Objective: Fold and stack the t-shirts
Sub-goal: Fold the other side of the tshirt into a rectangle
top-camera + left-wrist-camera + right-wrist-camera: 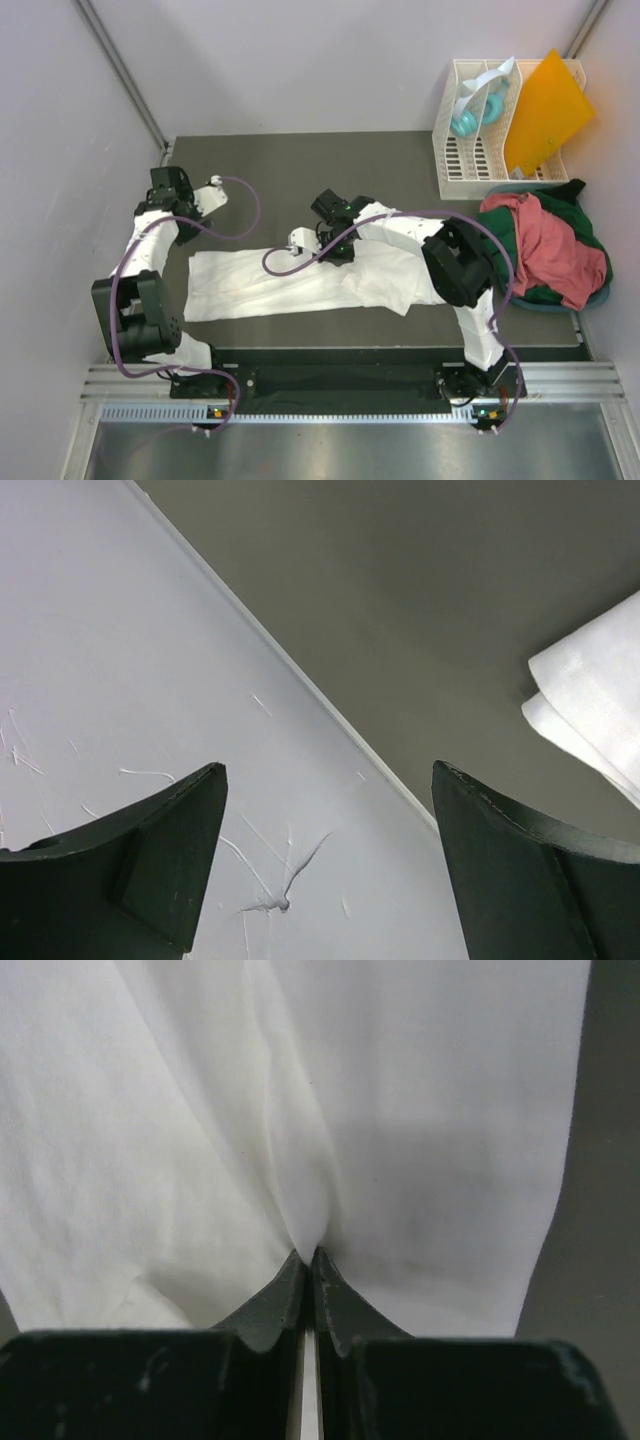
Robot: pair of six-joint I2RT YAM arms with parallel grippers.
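White t-shirt: the white t-shirt [260, 285] lies stretched left to right along the near half of the worktop [300, 170], already narrowed to a long band, with wrinkles at its right end.
Right pincer: the right pincer [308, 1260] is clamped on a raised pleat of the white cloth near the band's far edge. The fingers meet with the fabric bunched between them, likely to lift or drag that edge for the next fold.
Left pincer: the left pincer [330, 780] hangs with its fingers apart and nothing between them, off the shirt's far-left corner by the side wall [120, 680]. It is probably parked there so it does not foul the fold.
Waiting shirts: a salmon-red t-shirt [550, 255] lies crumpled on a dark green t-shirt [590, 235] at the right edge, well apart from the white 1.
Surroundings: a white slatted rack [455, 165] and an orange sheet [548, 105] stand at the far right corner.
In the way: the right arm reaches across the shirt's right end, and its purple cable loops over the cloth, so a fold toward that side could snag.
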